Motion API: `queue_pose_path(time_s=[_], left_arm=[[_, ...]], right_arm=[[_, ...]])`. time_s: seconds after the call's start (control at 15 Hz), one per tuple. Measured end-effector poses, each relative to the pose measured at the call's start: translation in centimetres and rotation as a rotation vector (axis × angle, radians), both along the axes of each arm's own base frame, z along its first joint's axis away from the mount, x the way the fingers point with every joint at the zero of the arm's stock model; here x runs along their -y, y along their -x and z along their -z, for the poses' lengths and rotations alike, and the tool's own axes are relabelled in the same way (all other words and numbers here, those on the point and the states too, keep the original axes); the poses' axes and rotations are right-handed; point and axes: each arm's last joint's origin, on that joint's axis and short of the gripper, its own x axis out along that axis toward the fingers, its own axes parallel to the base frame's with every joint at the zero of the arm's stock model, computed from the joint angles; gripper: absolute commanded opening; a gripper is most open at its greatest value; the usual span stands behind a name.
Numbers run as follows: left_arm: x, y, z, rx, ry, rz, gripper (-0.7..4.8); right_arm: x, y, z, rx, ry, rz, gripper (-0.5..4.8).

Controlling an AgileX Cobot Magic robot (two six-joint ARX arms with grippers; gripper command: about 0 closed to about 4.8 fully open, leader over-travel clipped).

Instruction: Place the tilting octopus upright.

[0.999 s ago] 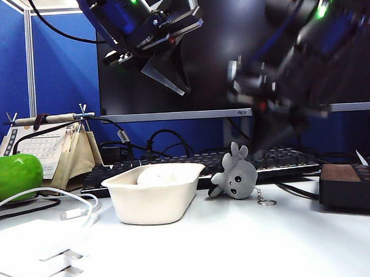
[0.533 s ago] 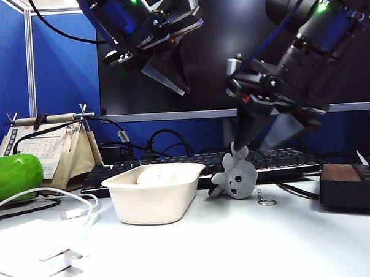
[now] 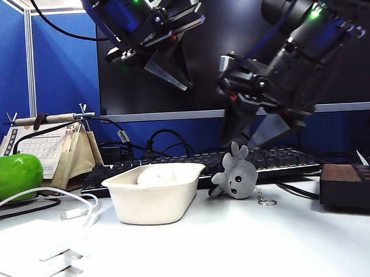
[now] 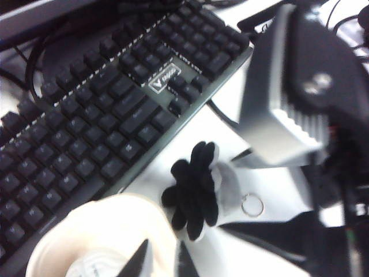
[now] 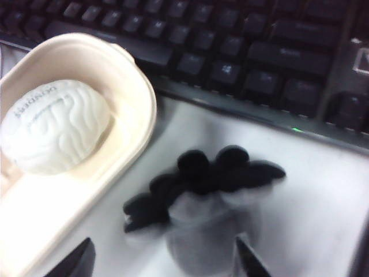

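The octopus (image 3: 236, 177) is a small grey plush. It rests tilted on the white table in front of the keyboard, tentacles pointing up, with its keyring (image 3: 266, 202) beside it. My right gripper (image 3: 249, 139) hangs just above it, open, and nothing sits between the fingers. In the right wrist view the octopus (image 5: 202, 196) lies below the spread fingertips of that gripper (image 5: 164, 262). My left gripper (image 3: 181, 83) is high up at the left, shut and empty. Its wrist view shows its tips (image 4: 163, 262) over the tray's rim, with the octopus (image 4: 196, 190) beyond.
A white tray (image 3: 154, 204) holding a white brain-shaped ball (image 5: 55, 127) stands just left of the octopus. A black keyboard (image 3: 278, 159) runs behind. A brown box (image 3: 350, 183) sits at the right. A green apple (image 3: 14, 175), a calendar stand (image 3: 47, 150) and a white charger (image 3: 36, 249) are at the left.
The right gripper has opened wide around the octopus's top and then lifted slightly above it. The octopus stays where it was. The left arm has barely moved.
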Motion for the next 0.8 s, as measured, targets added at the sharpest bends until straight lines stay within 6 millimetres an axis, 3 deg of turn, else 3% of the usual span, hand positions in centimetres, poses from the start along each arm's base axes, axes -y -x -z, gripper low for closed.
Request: queue_pose_path(time_s=[0.33,0.67,0.8], left_arm=[[-0.1,-0.2,-0.1,0.053,-0.045,-0.040,0.62],[-0.8,-0.6,-0.2,0.214,-0.274,-0.183,0.62],[-1.0,-0.7,-0.2,0.227,-0.299,-0.219,0.62]], right_arm=[[-0.6,-1.3,-0.1,0.004,-0.001,0.001,2.69],[-0.5,-1.2,0.1,-0.014,0.012,0.005,2.62],[-0.5,-1.2,0.1,-0.018,0.014,0.005,2.06]])
